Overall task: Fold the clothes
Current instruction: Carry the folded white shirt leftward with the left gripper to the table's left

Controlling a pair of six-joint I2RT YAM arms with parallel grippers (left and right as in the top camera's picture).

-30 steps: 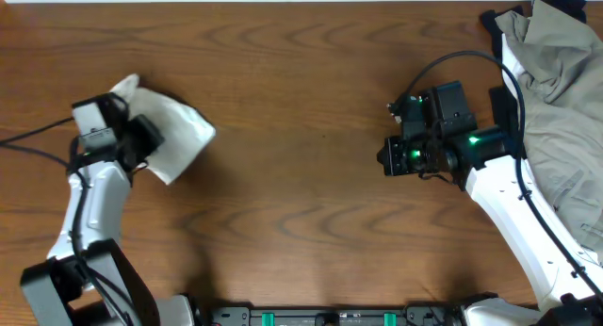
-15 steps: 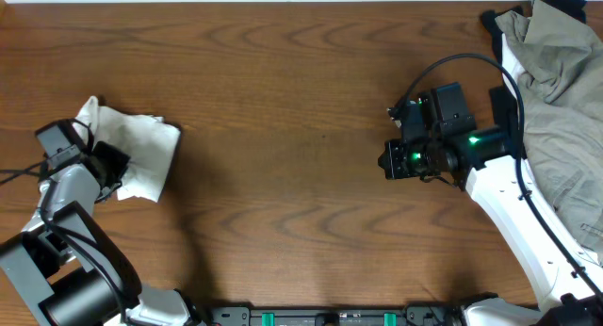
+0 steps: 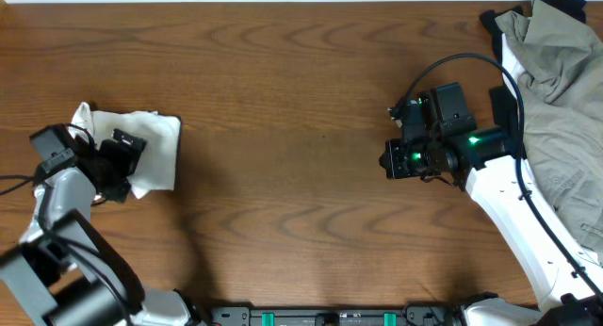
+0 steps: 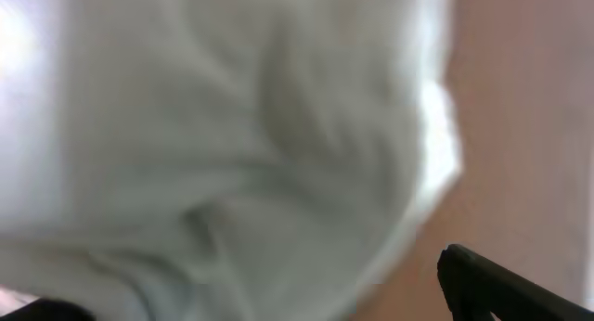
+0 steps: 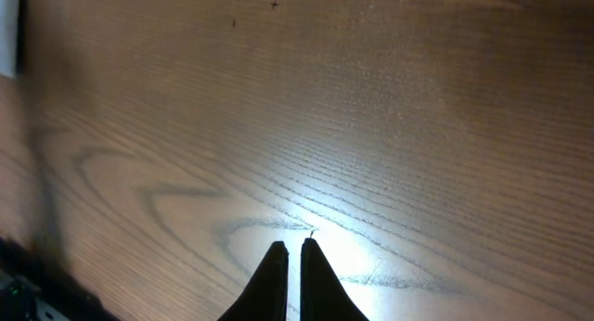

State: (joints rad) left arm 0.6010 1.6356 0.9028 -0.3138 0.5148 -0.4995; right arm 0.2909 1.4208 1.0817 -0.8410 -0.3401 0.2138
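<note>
The clothes (image 3: pixel 155 142), a white T-shirt folded into a small bundle, lie on the wooden table (image 3: pixel 283 100) near its left edge; no print shows. My left gripper (image 3: pixel 124 164) sits over the bundle's middle with its jaws spread wide. In the left wrist view the blurred white fabric (image 4: pixel 232 126) fills the left and middle of the frame. One black finger (image 4: pixel 492 284) stands far right, clear of the cloth; my left gripper (image 4: pixel 237 288) is open. My right gripper (image 3: pixel 384 161) hovers over bare wood right of centre. Its fingers (image 5: pixel 292 251) are pressed together on nothing.
An olive-grey garment (image 3: pixel 556 109) is heaped along the right edge of the table, with a black garment (image 3: pixel 556 1) showing under it at the top right corner. My right arm's white link and cable run beside that heap.
My left gripper carried the white bundle leftward to the table's left side, then opened and let it go. The right arm has stayed where it was.
</note>
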